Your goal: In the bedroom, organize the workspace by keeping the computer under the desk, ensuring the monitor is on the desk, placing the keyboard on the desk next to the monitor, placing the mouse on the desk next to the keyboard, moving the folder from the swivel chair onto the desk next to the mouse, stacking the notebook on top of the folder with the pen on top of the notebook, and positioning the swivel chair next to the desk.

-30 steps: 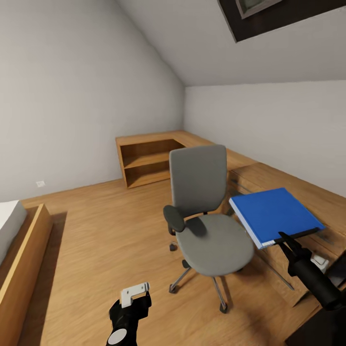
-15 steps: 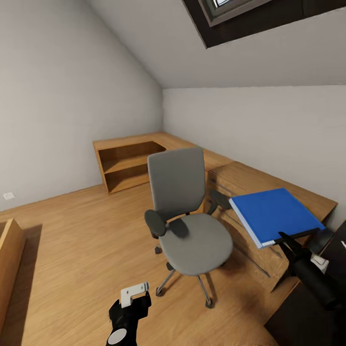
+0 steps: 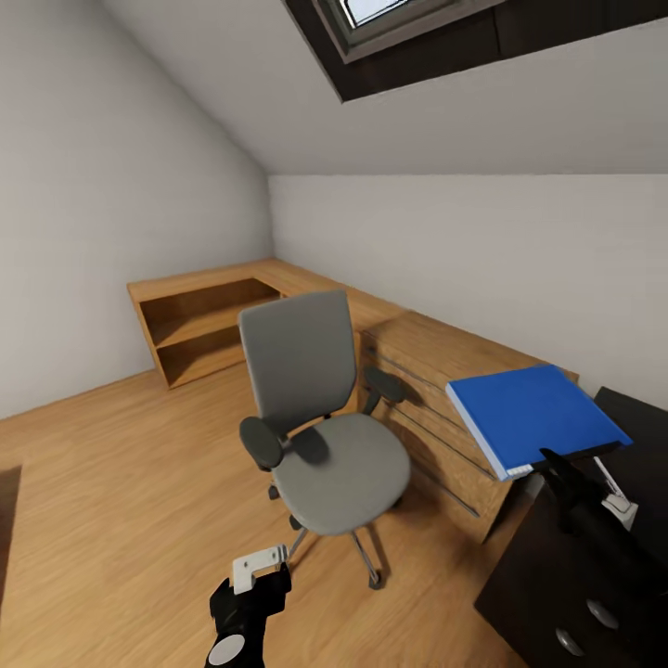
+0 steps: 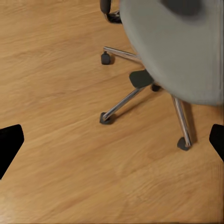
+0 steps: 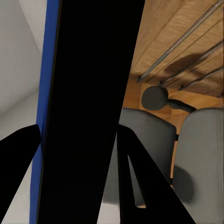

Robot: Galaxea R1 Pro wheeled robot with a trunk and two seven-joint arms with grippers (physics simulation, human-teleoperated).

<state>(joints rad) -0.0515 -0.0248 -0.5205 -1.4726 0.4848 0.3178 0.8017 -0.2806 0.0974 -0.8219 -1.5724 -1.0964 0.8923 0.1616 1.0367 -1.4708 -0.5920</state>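
The grey swivel chair (image 3: pixel 315 417) stands on the wooden floor in the middle of the head view, its seat bare. My right gripper (image 3: pixel 555 461) is shut on the near edge of the bright blue folder (image 3: pixel 529 413), holding it flat in the air above the corner of the black desk (image 3: pixel 557 575). In the right wrist view the folder (image 5: pixel 49 93) fills the gap between the fingers (image 5: pixel 135 177), with the chair (image 5: pixel 154 135) beyond. My left gripper (image 3: pixel 252 580) hangs low, open and empty (image 4: pixel 112 144), over the floor beside the chair's star base (image 4: pixel 140 91).
A light wooden drawer chest (image 3: pixel 445 380) stands against the wall between the chair and the desk. A low wooden shelf unit (image 3: pixel 199 325) fills the far corner. The desk's drawer unit has round silver knobs (image 3: pixel 601 614). A skylight (image 3: pixel 390 19) sits overhead.
The camera has swung right: chair, shelf and chest shifted left in the picture, and the black desk has come into view. Both grippers kept their poses; the folder stays held.
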